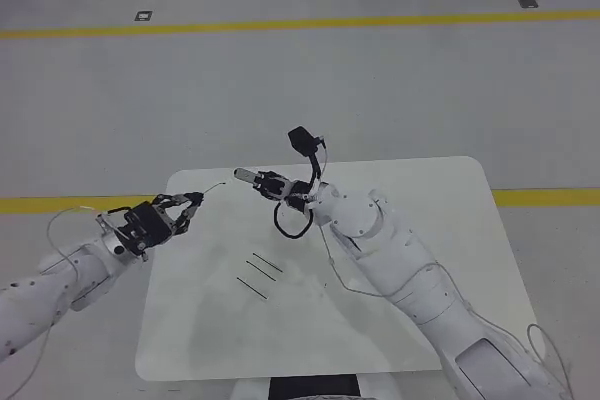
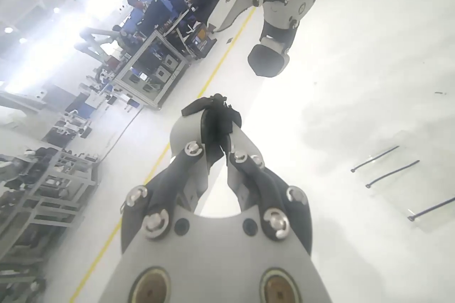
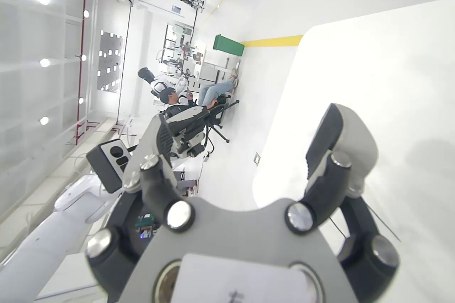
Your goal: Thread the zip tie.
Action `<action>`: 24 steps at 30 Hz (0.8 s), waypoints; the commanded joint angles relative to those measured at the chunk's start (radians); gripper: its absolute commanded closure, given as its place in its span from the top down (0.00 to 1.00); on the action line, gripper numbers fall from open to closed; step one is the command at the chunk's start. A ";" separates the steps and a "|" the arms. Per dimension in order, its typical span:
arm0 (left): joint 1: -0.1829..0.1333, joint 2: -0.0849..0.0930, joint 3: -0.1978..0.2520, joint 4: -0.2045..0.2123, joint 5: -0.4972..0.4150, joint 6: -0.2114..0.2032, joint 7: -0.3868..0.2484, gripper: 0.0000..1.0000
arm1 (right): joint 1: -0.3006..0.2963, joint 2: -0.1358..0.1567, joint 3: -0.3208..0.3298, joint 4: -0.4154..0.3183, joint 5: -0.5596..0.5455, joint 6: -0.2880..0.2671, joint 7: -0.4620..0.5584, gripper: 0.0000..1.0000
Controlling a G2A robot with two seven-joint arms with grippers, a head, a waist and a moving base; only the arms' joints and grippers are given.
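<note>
My left gripper (image 1: 187, 203) hangs over the table's left edge, shut on a black zip tie (image 1: 212, 189) whose thin tail points up and right toward the other arm. In the left wrist view the pads (image 2: 219, 126) pinch a small black piece of that zip tie (image 2: 217, 101) at their tips. My right gripper (image 1: 248, 177) is a short way to the right of the tail, near the table's far edge, open with nothing between its fingers (image 3: 328, 126). The same right gripper (image 2: 271, 61) shows ahead of the left one, apart from it.
Three spare zip ties (image 1: 259, 274) lie side by side on the white table (image 1: 430, 170) at its centre-left, also seen as spare ties (image 2: 391, 173) from the left wrist. A black cable loop (image 1: 291, 224) hangs from the right wrist.
</note>
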 commanded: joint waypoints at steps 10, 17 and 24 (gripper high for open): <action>0.031 -0.018 -0.033 0.045 -0.437 -0.283 -0.086 0.00 | -0.005 0.014 -0.018 -0.015 -0.193 -0.063 -0.006 1.00; 0.060 -0.032 -0.038 0.027 -0.668 -0.378 -0.132 0.00 | 0.011 0.010 -0.039 0.011 -0.210 -0.138 0.019 1.00; 0.062 -0.034 -0.039 0.017 -0.712 -0.378 -0.140 0.00 | 0.010 0.004 -0.034 0.009 -0.153 -0.142 0.003 1.00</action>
